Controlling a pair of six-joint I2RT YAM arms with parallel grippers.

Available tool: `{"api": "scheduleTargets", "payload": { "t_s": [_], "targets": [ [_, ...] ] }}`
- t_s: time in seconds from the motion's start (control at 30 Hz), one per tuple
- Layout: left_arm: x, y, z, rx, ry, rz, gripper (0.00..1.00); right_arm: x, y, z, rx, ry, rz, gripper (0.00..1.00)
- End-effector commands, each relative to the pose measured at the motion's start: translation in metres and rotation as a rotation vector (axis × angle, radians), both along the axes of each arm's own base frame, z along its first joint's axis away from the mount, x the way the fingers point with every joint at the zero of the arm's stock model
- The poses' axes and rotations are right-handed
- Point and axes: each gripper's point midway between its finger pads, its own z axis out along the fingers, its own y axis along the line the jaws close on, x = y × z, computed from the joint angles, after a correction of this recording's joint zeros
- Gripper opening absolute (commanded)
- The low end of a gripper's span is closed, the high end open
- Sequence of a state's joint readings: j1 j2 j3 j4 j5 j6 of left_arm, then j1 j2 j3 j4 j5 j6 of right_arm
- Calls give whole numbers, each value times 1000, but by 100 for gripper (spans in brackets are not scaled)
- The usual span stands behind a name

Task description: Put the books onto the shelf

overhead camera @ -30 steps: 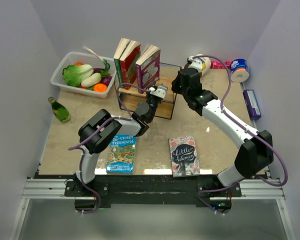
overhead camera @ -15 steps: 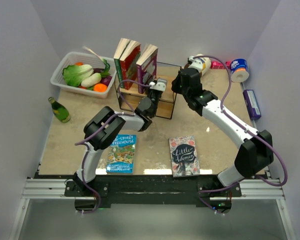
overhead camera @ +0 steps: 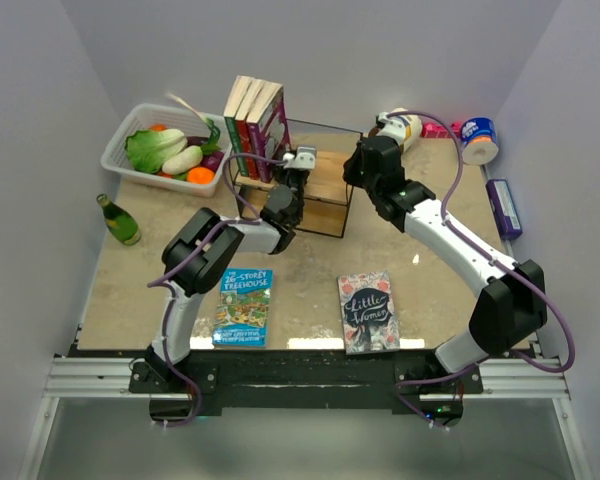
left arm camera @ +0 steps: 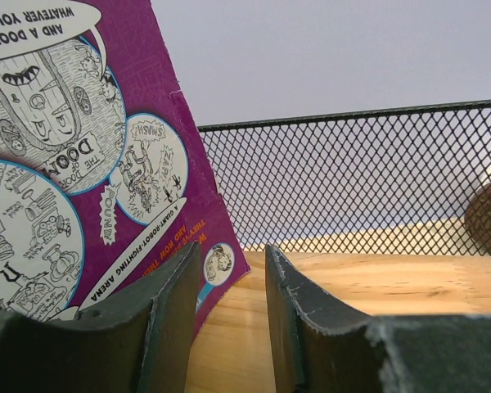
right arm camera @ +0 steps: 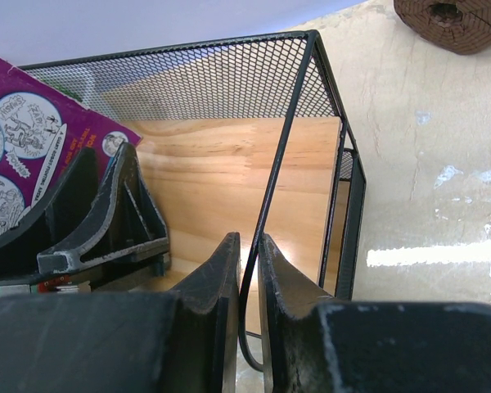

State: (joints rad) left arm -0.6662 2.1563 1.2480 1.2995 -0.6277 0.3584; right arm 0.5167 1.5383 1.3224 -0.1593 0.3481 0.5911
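Observation:
Three books stand upright together at the left end of the shelf [overhead camera: 332, 186]: green [overhead camera: 237, 118], red [overhead camera: 254, 122] and purple [overhead camera: 276, 126]. My left gripper [overhead camera: 300, 160] is inside the shelf, right beside the purple book [left arm camera: 74, 155]; its jaws are open with nothing between them [left arm camera: 233, 254], and the left finger lies against the cover. My right gripper [overhead camera: 361, 168] is shut on the thin black wire of the shelf frame [right arm camera: 272, 180] at its right side [right arm camera: 247, 241]. The blue Treehouse book [overhead camera: 245, 306] and the grey Little Women book [overhead camera: 368, 311] lie flat near the front edge.
A white basket of vegetables [overhead camera: 130, 160] sits at the back left, with a green bottle [overhead camera: 120, 220] in front of it. At the back right are a pale bottle [overhead camera: 401, 128] and a blue-and-white roll [overhead camera: 479, 140]. A long purple box [overhead camera: 502, 207] lies along the right wall.
My left gripper has moved left inside the shelf. The purple book, which leaned apart to the right, now stands tight against the red and green ones. The right gripper has kept its hold.

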Motion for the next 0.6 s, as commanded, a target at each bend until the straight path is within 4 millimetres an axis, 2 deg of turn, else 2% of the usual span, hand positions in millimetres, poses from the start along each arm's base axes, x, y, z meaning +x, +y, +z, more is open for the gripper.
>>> {"api": "scheduleTargets", "payload": {
  "t_s": [0.0,0.33,0.57],
  "targets": [
    [4,21,18,-65,-38,56,42,0,15,-3,13,-1,60,0],
    [8,47,15,-31,-20,123,42,0,14,-6,14,5,56,0],
    [5,55,15,46,-28,129,42,-1,15,-6,16,5,61,0]
  ]
}}
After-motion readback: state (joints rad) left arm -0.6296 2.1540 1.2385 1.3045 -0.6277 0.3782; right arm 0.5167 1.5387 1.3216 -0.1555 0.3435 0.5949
